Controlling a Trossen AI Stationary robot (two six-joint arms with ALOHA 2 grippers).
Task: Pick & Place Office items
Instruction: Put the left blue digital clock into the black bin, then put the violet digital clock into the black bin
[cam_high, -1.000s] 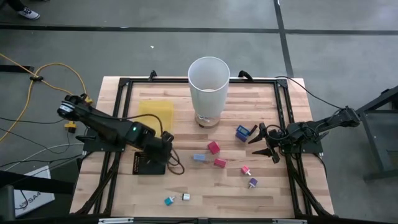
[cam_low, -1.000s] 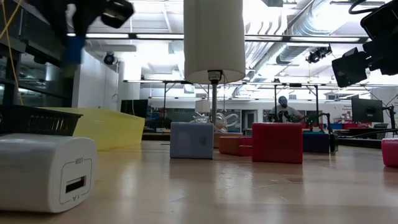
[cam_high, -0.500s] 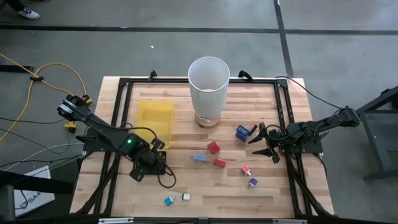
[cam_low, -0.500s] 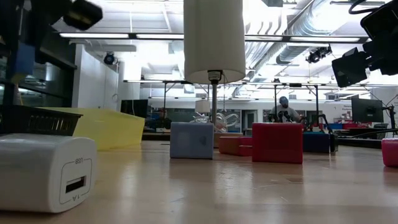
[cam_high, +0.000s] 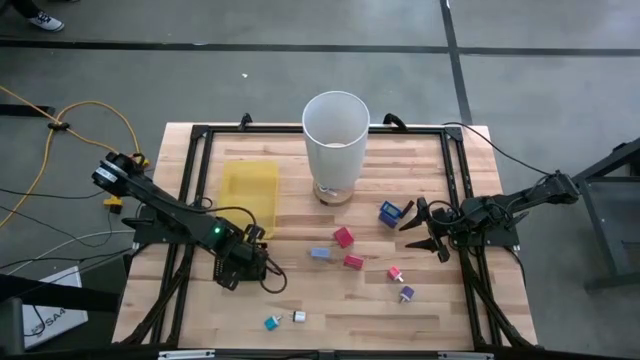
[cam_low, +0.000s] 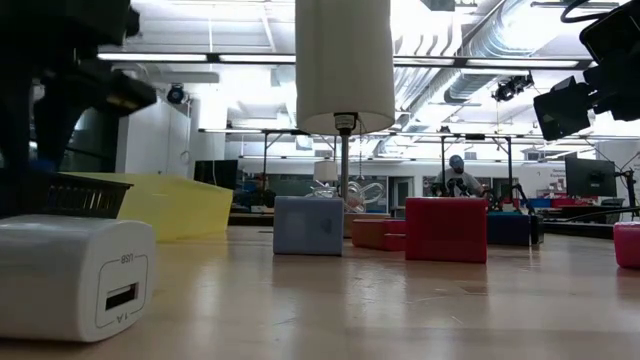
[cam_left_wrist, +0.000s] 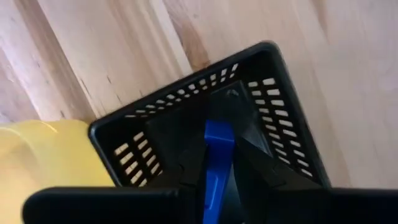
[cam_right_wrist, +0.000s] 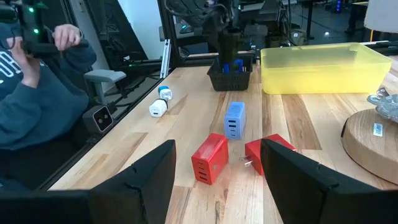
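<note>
Pale wood planks make the table (cam_high: 330, 300), bearing two red blocks (cam_high: 344, 237), one light blue block (cam_high: 320, 254) and one white charger (cam_high: 298, 317). Left gripper (cam_high: 237, 268) hangs inside the black mesh tray (cam_left_wrist: 267, 118), pinching a blue piece (cam_left_wrist: 215, 155). Right gripper (cam_high: 425, 228) waits half spread beside another blue piece (cam_high: 390, 213).

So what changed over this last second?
The left claw, shut on a blue piece, dropped down into the black mesh tray. The right claw and the loose pieces stayed put.
</note>
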